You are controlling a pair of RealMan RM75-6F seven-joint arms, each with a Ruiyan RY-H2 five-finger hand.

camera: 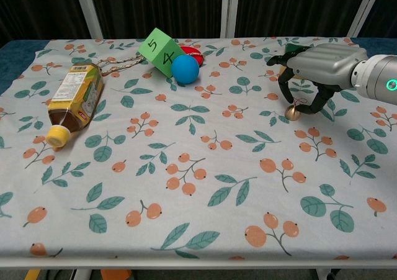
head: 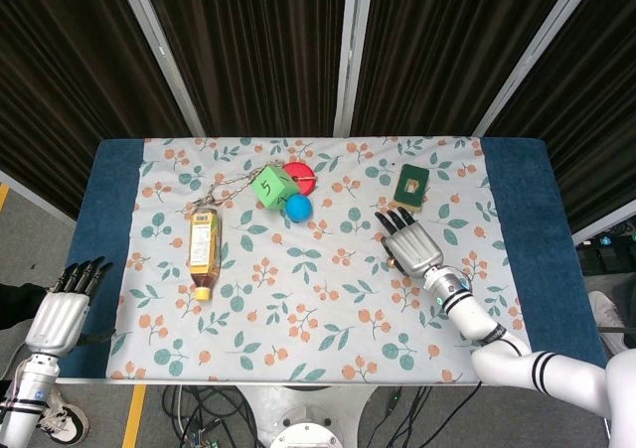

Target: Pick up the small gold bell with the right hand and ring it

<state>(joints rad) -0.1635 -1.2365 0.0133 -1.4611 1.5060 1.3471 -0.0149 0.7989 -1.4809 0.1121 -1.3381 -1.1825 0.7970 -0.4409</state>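
The small gold bell (camera: 293, 112) stands on the floral cloth at the right of the table, with a thin red loop lying behind it. My right hand (camera: 316, 66) arches over it, palm down. One finger comes down just left of the bell and the thumb just right of it, with the bell on the cloth between them. In the head view the bell shows at the right hand's left edge. My left hand (head: 62, 309) hangs off the table's left front corner, fingers extended and holding nothing.
A green cube marked 5 (camera: 160, 49), a blue ball (camera: 185, 69) and a red disc (head: 300, 178) sit at the back centre. A tea bottle (camera: 73, 101) lies at the left beside a chain (head: 224, 190). A green card (head: 411, 185) lies behind my right hand.
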